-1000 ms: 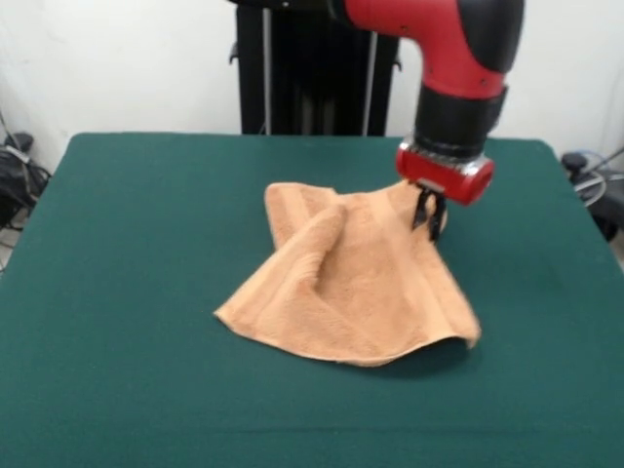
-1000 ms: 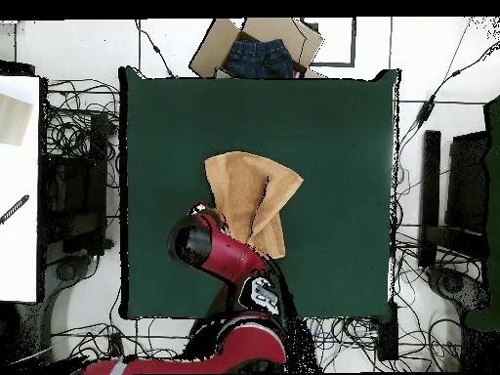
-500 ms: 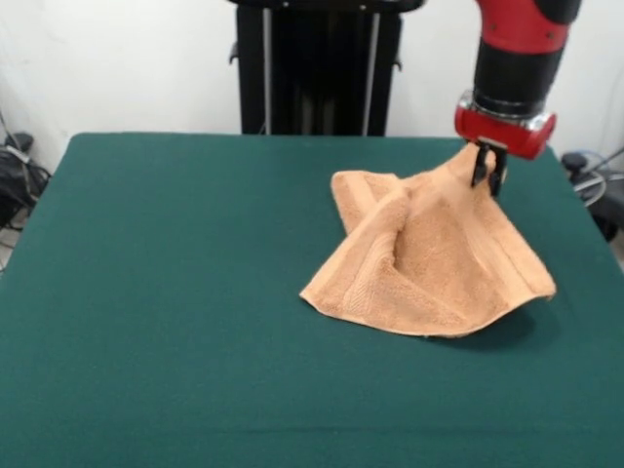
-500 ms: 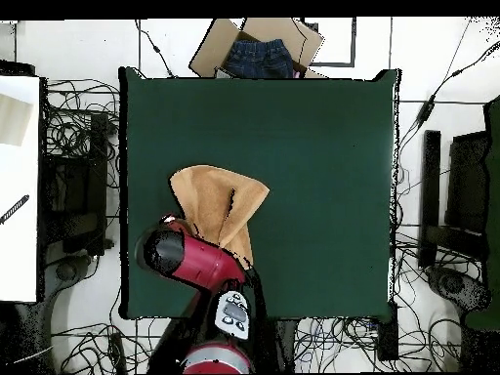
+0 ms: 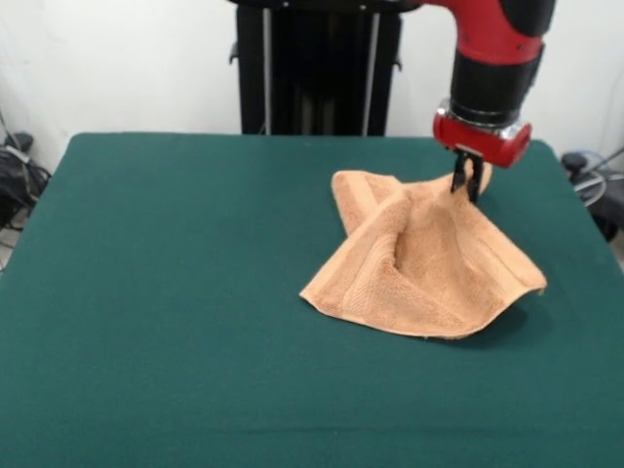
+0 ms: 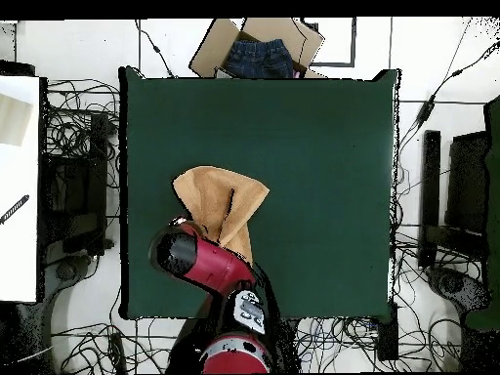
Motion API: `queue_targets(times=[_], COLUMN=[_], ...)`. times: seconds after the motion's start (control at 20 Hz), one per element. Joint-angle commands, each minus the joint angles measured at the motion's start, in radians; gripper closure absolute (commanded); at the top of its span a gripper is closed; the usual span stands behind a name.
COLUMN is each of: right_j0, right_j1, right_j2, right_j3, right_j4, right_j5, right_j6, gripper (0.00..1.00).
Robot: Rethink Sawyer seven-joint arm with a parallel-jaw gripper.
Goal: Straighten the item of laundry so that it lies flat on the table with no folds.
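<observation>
Front view: crumpled towel (image 5: 424, 258) pinched by gripper (image 5: 466, 182).

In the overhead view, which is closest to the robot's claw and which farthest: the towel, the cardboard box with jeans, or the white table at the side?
1. The towel: pinched in the gripper.
2. The white table: off to the picture's left.
3. The cardboard box with jeans: beyond the green table's far edge, at the top.

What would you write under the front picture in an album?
A red robot arm's tool pinches one corner of a rumpled orange-tan towel on a green table.
</observation>
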Motion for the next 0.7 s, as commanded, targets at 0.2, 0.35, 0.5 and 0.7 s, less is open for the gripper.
queue_targets(times=[0.2, 0.35, 0.5, 0.7], right_j0=[-0.025, -0.032, -0.059, -0.052], right_j1=[0.021, 0.035, 0.081, 0.095], right_j2=[0.095, 0.097, 0.132, 0.133], right_j3=[0.057, 0.039, 0.030, 0.025], right_j4=[0.038, 0.032, 0.018, 0.020], right_j5=[-0.034, -0.035, -0.108, -0.131], right_j6=[0.255, 0.246, 0.250, 0.258], gripper=[1.00, 1.00, 1.00, 1.00])
